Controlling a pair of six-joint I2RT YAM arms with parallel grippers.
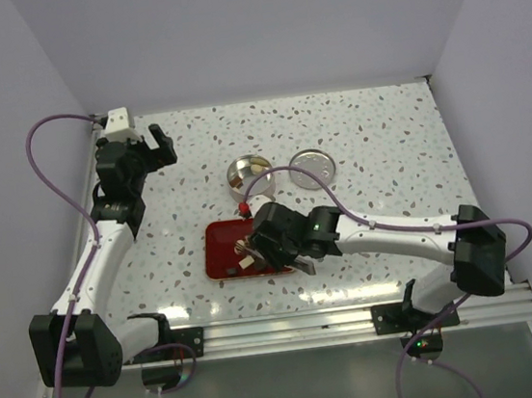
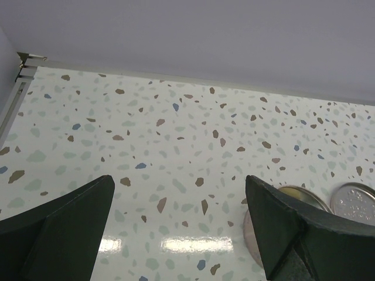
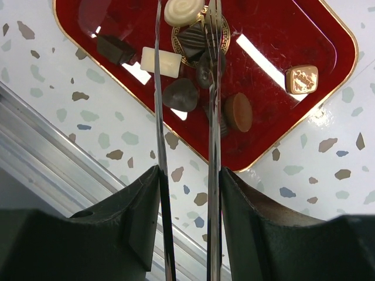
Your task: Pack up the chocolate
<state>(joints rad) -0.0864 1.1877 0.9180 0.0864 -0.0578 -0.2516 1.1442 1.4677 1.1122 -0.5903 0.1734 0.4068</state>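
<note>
**Right wrist view counts the chocolate; top view finds the tin**

Right wrist view alone shows the chocolate (image 3: 180, 93) piece by piece. Eight lie on the red tray (image 3: 293, 134): one white swirl round, one cream bar, one tan oval, one gold-marbled square and four dark pieces. A dark shape behind one tweezer arm may be a ninth. The right jaws are clamped on the one pair of metal tweezers (image 3: 159, 117). Its two arms reach over the pieces, but the tips run out of frame.

Top external view adds what the wrist misses. One open round tin (image 1: 249, 174) stands beyond the tray on the tabletop (image 1: 383, 126), with a few pieces inside too small to count. One lid (image 1: 314, 167) lies just beside it.

Left wrist view shows no chocolate. The left jaws stand wide apart, holding nothing, above bare speckled tabletop, with the tin's rim and the lid at the right edge.
</note>
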